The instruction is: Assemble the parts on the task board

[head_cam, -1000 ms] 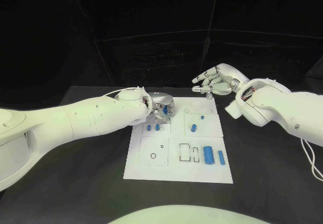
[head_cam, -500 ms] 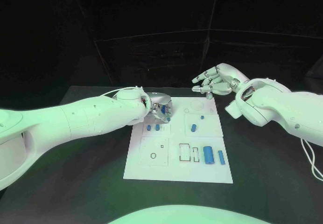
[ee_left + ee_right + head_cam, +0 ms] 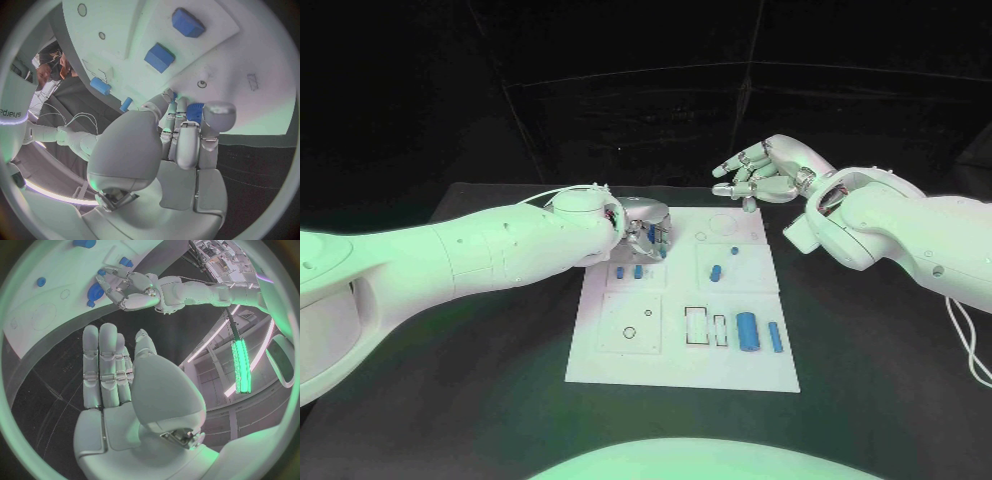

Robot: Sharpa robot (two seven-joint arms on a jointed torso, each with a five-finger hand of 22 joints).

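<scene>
Left hand (image 3: 181, 145): fingers (image 3: 215, 116) pinched on a small blue part (image 3: 195, 112), held over the far-left corner of the task board (image 3: 678, 365). Right hand (image 3: 764, 172): fingers released, straight, holding nothing, hovering beyond the board's far edge over the bench (image 3: 877, 350). Part looks rigid, light, smooth; likely slippery. Best taken across its sides, fingertip pinch, kept short.
</scene>
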